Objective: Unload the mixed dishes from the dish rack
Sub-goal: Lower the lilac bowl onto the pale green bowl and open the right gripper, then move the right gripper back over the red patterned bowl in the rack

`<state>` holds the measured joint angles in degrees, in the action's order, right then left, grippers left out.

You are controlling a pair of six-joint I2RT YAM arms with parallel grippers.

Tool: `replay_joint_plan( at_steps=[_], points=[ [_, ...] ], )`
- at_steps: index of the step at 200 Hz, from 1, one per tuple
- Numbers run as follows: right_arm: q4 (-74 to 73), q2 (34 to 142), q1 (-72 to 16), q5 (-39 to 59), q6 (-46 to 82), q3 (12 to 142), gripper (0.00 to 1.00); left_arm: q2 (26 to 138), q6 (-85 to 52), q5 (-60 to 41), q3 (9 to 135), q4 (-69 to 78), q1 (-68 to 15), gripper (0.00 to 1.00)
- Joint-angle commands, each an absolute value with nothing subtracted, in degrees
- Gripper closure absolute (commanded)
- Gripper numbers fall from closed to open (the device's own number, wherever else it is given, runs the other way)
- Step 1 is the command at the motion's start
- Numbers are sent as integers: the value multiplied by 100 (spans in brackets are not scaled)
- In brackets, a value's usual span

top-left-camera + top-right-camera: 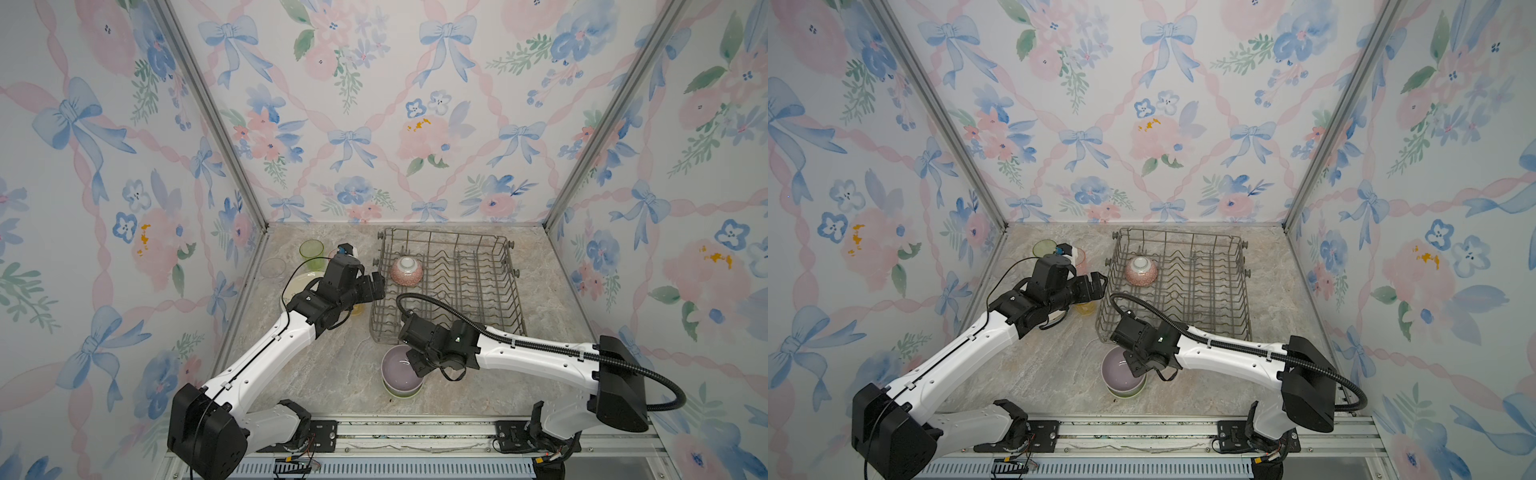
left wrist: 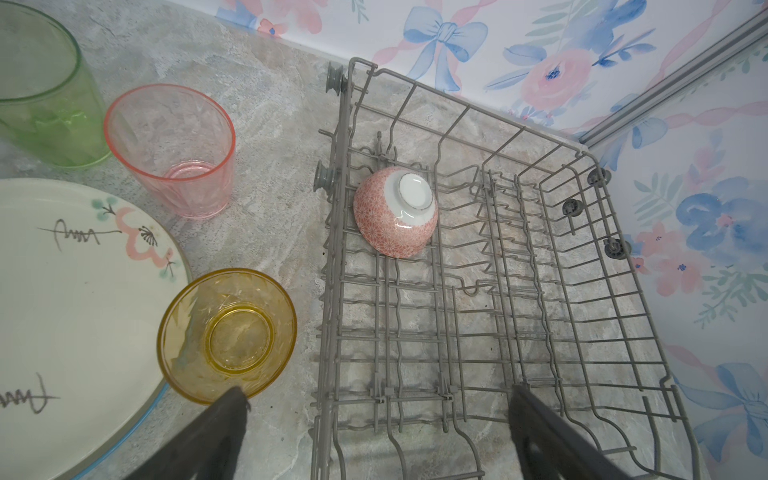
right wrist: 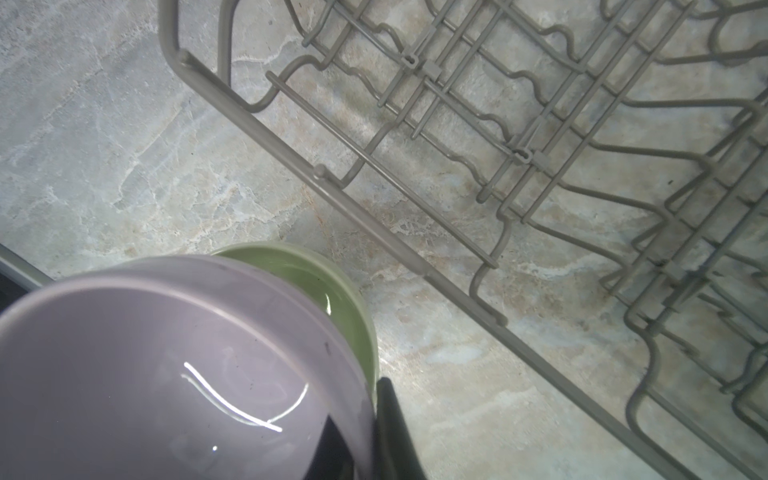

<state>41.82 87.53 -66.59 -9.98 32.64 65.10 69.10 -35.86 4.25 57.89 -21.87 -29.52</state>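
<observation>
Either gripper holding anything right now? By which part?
Right gripper pinches the lilac bowl by its rim, one finger inside, one outside. Left gripper is open, holding nothing.

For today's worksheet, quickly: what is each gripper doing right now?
Left gripper: open, holding nothing.
Right gripper: shut on the rim of the lilac bowl.

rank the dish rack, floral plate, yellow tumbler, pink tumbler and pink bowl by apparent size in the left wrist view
1. dish rack
2. floral plate, cropped
3. yellow tumbler, pink tumbler: about alike
4. pink bowl, clearly smallest
</observation>
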Motion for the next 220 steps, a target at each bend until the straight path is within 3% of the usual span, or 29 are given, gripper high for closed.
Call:
replay_joint_plan(
  at_steps=[1, 63, 80, 104, 168, 220],
  points=[
    [3994, 8803, -6750, -1167, 3380, 6502, 100, 6873, -3556, 547, 5765, -2259, -2893, 2],
    [3962, 9059, -6829, -1227, 3419, 6535, 100, 6923, -3525, 504, 5803, -2256, -2877, 2],
    [4001, 9079, -6829, -1282, 3418, 6567, 76, 6930, -3527, 501, 5805, -2258, -2866, 2],
    [3964, 9029, -6829, -1296, 3419, 6557, 55, 6935, -3525, 505, 5804, -2259, -2858, 2],
    [4107, 8511, -6756, -1506, 3389, 6684, 48, 7013, -3533, 516, 5806, -2249, -2848, 2],
    [3783, 7901, -5920, -860, 3217, 6549, 45, 7157, -3525, 422, 5872, -2248, -2822, 2]
  ],
)
